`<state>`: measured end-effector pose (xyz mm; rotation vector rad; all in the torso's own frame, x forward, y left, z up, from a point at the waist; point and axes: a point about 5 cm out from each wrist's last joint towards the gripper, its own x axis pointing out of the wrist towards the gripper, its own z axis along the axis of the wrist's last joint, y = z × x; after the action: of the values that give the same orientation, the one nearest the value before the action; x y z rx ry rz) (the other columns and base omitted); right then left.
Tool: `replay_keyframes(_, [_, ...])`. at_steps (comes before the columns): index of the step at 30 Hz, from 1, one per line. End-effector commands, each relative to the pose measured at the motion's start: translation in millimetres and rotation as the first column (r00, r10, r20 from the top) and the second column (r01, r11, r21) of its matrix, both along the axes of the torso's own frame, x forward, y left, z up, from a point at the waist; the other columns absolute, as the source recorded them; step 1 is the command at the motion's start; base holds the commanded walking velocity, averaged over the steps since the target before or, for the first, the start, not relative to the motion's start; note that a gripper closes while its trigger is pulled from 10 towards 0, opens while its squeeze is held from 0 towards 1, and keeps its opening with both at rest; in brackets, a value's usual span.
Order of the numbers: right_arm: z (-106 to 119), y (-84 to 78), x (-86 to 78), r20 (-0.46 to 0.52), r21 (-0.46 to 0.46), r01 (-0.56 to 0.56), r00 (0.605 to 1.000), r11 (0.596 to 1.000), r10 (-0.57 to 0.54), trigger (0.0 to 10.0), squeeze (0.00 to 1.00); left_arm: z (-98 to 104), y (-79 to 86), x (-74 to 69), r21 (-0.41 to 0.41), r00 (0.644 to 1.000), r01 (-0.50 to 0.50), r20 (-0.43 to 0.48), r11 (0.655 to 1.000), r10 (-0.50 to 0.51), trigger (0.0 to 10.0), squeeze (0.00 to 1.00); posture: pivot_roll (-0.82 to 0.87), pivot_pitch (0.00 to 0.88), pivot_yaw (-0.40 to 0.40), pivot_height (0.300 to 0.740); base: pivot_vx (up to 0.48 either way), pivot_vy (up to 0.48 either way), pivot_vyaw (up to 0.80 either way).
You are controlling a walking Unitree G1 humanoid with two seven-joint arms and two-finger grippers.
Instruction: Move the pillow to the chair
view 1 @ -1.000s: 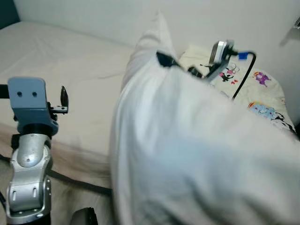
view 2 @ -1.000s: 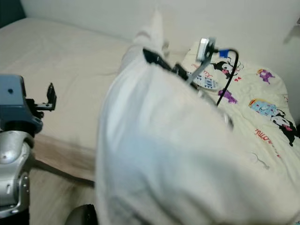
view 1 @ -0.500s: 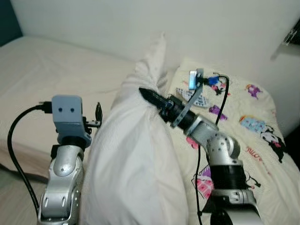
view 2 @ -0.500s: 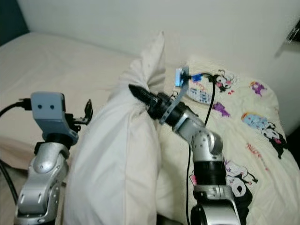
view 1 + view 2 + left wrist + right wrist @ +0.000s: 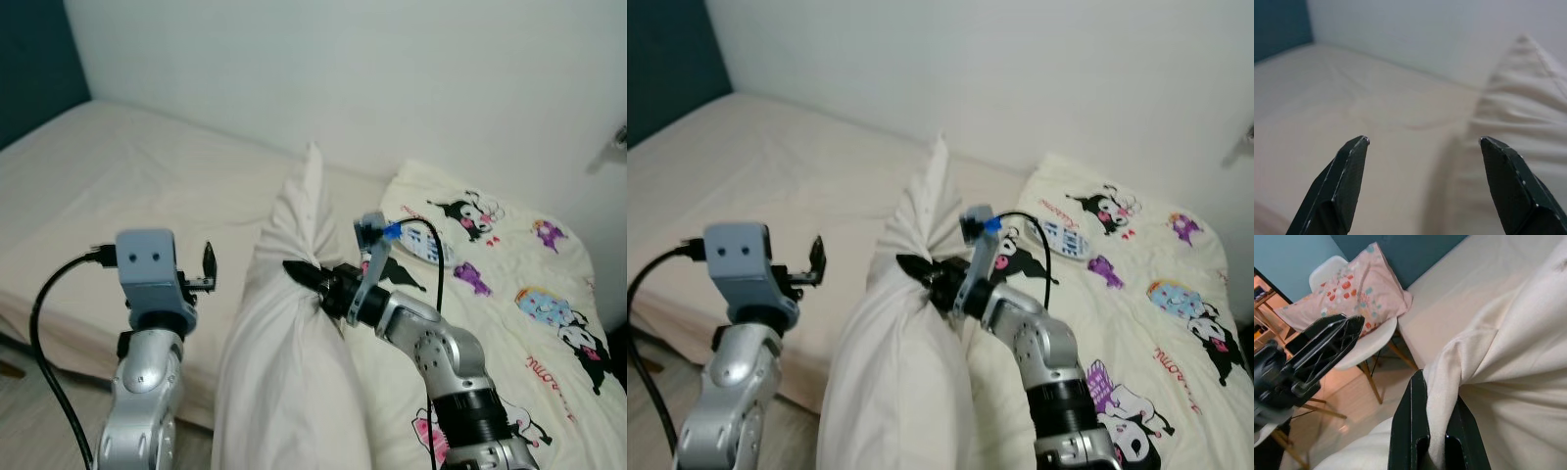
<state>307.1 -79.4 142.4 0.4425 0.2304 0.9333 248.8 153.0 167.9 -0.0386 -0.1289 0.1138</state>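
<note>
Chair with patterned cushion behind pillow

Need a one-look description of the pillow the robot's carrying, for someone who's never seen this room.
Start at the bed with the beige sheet along the white wall. In front of it the right gripper pinches a plain cream pillow hanging upright between the two arms. Unlike the cartoon-print bedding behind and the pink patterned pillow on the white chair, it has no print.

Both eye views look down from the head across the bed toward the wall, sharing the pillow and both arms. The left wrist view faces along the bed; the right wrist view, close against the pillow, faces a chair.
</note>
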Motion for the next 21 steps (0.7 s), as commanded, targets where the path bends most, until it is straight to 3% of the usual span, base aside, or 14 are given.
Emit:
replay_keyframes(1, [16, 1.6, -0.5, 0.089, 0.023, 0.007, 0.996, 1.0, -0.009, 0.0, 0.0, 2, -9.9, -1.8, -0.038, 0.999, 0.044, 0.007, 0.998, -0.043, 10.0, 0.0, 0.01, 0.0, -0.128, 0.721, 0.0, 0.0, 0.0])
replay_keyframes(4, [19, 1.0, 1.7, 0.135, -0.001, 0.023, 0.991, 1.0, -0.023, 0.0, 0.0, 0, -15.2, -5.6, -0.053, 0.998, 0.062, 0.013, 0.997, -0.062, 10.0, 0.0, 0.01, 0.0, -0.128, 0.74, 0.0, 0.0, 0.0])
replay_keyframes(11, [20, 5.1, 1.3, 0.188, -0.021, 0.028, 0.982, 0.999, -0.024, 0.0, 0.0, -3, -15.5, -2.5, -0.089, 0.998, 0.064, 0.017, 0.994, -0.063, 10.0, 0.0, 0.03, 0.0, -0.132, 0.74, 0.0, 0.0, 0.0])
replay_keyframes(21, [22, 18.1, -2.5, 0.297, -0.094, -0.012, 0.954, 0.996, 0.04, 0.0, 0.0, -3, -15.4, 5.5, -0.002, 0.997, 0.062, 0.04, 0.998, -0.062, 10.0, 0.0, 0.04, 0.0, -0.137, 0.74, 0.0, 0.0, 0.61])
